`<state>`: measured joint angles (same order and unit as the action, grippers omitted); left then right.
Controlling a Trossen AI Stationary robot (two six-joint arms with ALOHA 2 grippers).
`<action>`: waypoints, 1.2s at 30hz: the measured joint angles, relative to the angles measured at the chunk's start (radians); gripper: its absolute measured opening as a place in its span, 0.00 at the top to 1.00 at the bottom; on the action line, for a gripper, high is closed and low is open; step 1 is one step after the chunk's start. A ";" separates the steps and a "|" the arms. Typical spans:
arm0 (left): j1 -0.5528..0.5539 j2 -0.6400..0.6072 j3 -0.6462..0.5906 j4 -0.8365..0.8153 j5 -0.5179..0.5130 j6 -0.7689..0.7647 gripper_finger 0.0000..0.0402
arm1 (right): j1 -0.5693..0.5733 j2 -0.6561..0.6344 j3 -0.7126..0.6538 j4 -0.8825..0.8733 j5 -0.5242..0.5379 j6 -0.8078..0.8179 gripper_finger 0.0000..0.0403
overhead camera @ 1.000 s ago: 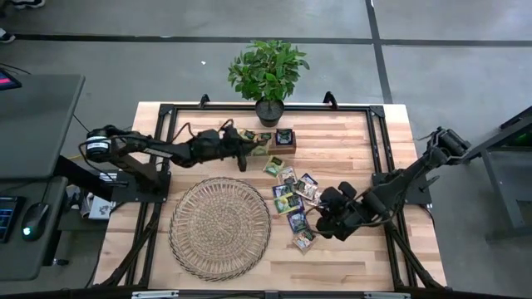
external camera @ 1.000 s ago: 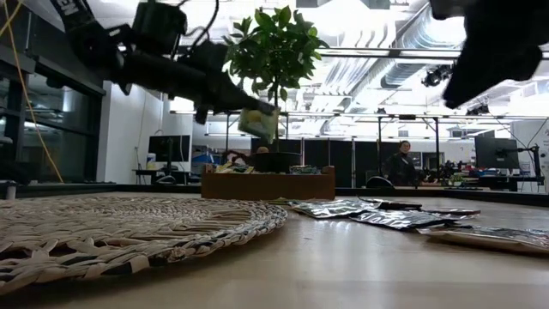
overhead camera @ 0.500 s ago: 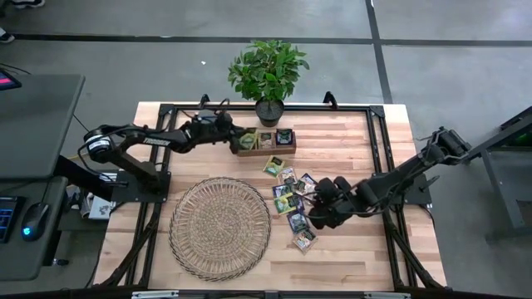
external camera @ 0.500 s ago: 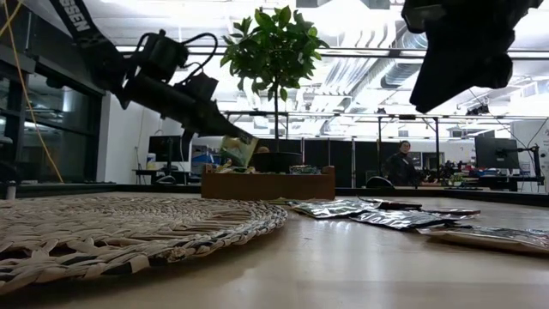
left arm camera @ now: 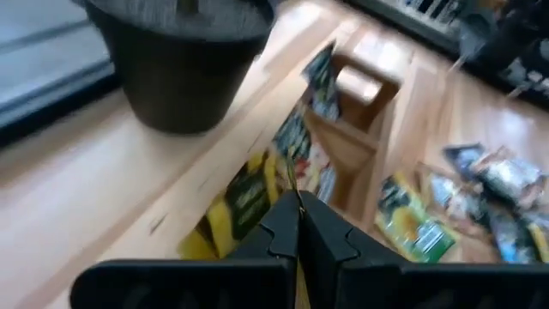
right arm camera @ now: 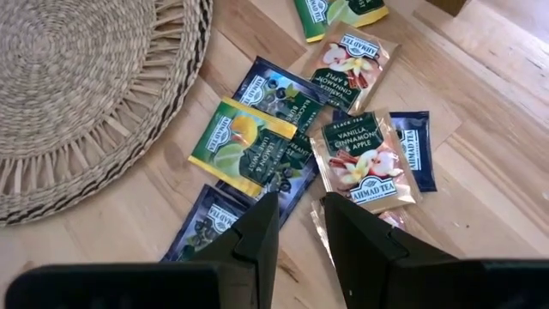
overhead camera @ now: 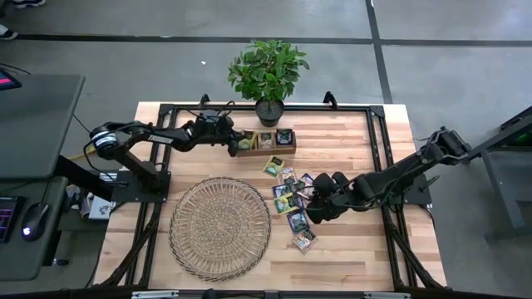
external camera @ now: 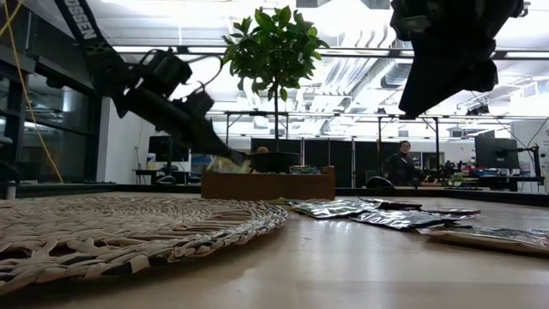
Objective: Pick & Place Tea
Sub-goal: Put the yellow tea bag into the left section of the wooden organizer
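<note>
Yellow-green foil is pinched between the pressed-together jaws of the left gripper (left arm camera: 298, 225), a sachet (left arm camera: 243, 199) held at the left end of the wooden tray (overhead camera: 266, 143), close to the plant pot (left arm camera: 176, 64). More sachets stand upright in the tray's compartments. The right gripper (right arm camera: 298, 225) hovers with its jaws slightly spread and nothing between them, above the loose tea (overhead camera: 292, 199) scattered on the table (overhead camera: 349, 257) in front of the tray, to the right of the wicker mat (overhead camera: 220, 227). Directly beyond its fingers (right arm camera: 257, 233) lie a yellow-green lemon sachet (right arm camera: 243, 142), dark navy ones partly under it, and a pale vanilla-cinnamon sachet (right arm camera: 366, 161) touching them. The mat is bare wicker, just beside the pile.
</note>
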<state>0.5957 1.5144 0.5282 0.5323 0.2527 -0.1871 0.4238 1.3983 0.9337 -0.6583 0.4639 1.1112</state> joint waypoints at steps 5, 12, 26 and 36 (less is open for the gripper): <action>0.000 0.067 0.000 0.044 0.012 -0.001 1.00 | -0.010 0.000 0.000 0.021 -0.010 -0.020 0.77; 0.000 0.075 0.001 0.124 -0.033 -0.002 1.00 | -0.012 0.000 0.000 0.037 -0.013 -0.019 0.77; 0.000 0.075 0.000 0.124 0.006 0.028 0.99 | -0.012 0.000 0.000 0.036 -0.046 -0.020 0.77; 0.000 0.075 0.006 0.200 0.058 0.029 0.67 | -0.012 0.000 0.000 0.028 -0.059 -0.011 0.77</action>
<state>0.5953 1.5890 0.5343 0.7326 0.3105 -0.1579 0.4118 1.3982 0.9337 -0.6306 0.4048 1.1004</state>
